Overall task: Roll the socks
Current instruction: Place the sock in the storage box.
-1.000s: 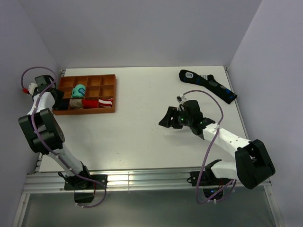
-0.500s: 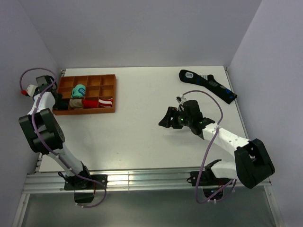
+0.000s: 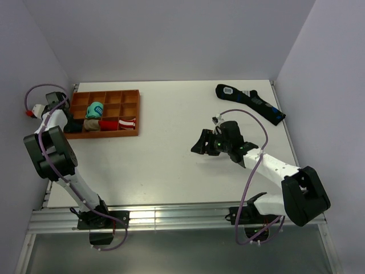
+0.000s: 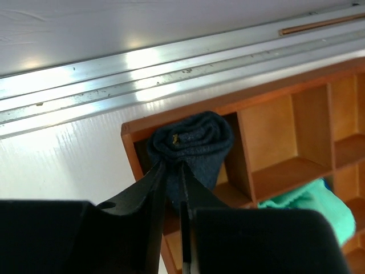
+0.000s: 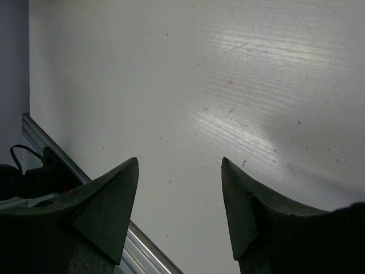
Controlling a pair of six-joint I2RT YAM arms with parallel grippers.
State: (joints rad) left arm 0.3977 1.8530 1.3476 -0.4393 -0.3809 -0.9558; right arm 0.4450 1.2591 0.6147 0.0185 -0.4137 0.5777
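The socks (image 4: 191, 142) are a rolled dark navy bundle sitting in the corner compartment of the brown organizer tray (image 4: 274, 91). My left gripper (image 4: 171, 171) is shut on the near edge of the socks, with fabric pinched between its jaws. In the top view the left gripper (image 3: 67, 123) is at the tray's (image 3: 108, 93) left end, and the socks show there only as a dark patch (image 3: 73, 128). My right gripper (image 3: 202, 142) is open and empty, low over the bare table right of centre; its wrist view (image 5: 179, 162) shows only table.
The tray also holds a teal bundle (image 3: 94, 109), a beige bundle (image 3: 91, 123) and a red-white bundle (image 3: 117, 124). A longer dark sock with blue marks and a white patch (image 3: 249, 103) lies at the back right. Aluminium rails run along the table's left edge (image 4: 114, 85).
My left arm has shifted slightly at the tray's left end. The right arm has not moved.
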